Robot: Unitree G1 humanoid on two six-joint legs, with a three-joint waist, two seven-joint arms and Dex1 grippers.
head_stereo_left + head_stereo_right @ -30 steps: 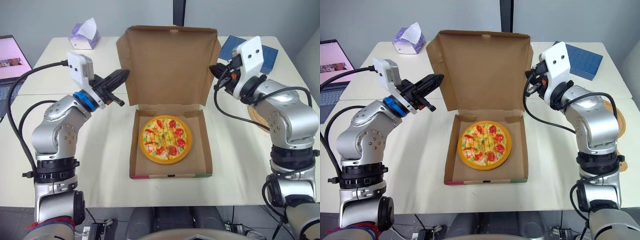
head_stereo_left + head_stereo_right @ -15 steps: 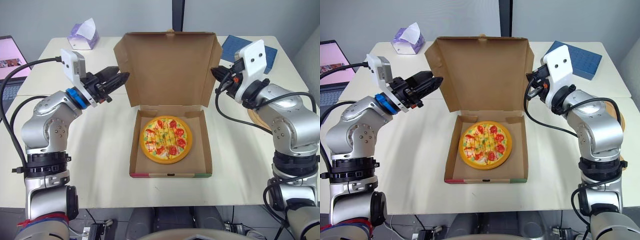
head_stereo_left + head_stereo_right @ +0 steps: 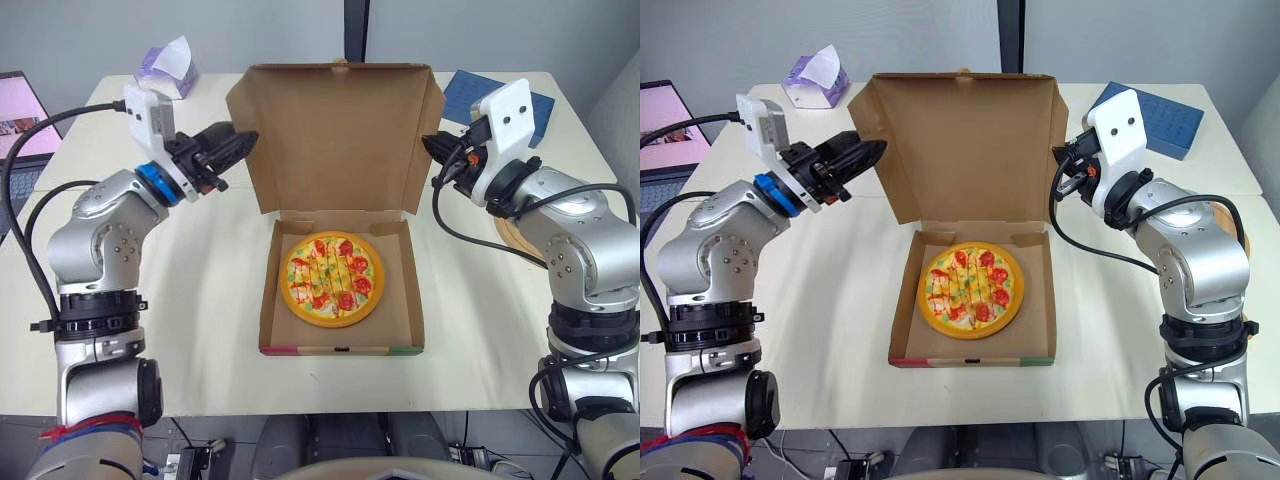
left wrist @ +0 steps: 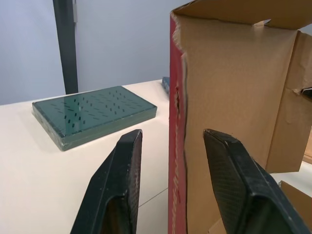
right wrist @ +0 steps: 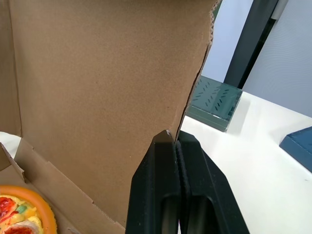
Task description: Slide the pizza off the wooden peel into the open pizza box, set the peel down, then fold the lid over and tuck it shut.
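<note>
The pizza (image 3: 331, 279) lies flat in the base of the pizza box (image 3: 402, 322), which sits in the middle of the surface (image 3: 200, 300) with its lid (image 3: 335, 130) standing upright at the far side. We see the left gripper (image 3: 247, 140) at the lid's left edge, its fingers (image 4: 122, 175) spread apart with the cardboard edge between them, and neither finger appears to touch it. The right gripper (image 5: 175, 135) is at the lid's right edge; its fingers (image 5: 156, 185) are pressed together, and the cardboard edge runs into the seam at their tips, so we read them as pinching the lid. The wooden peel (image 3: 512, 238) lies on the surface to the right of the box, partly hidden behind the right arm. A tissue box (image 3: 168, 70) stands at the far left corner.
</note>
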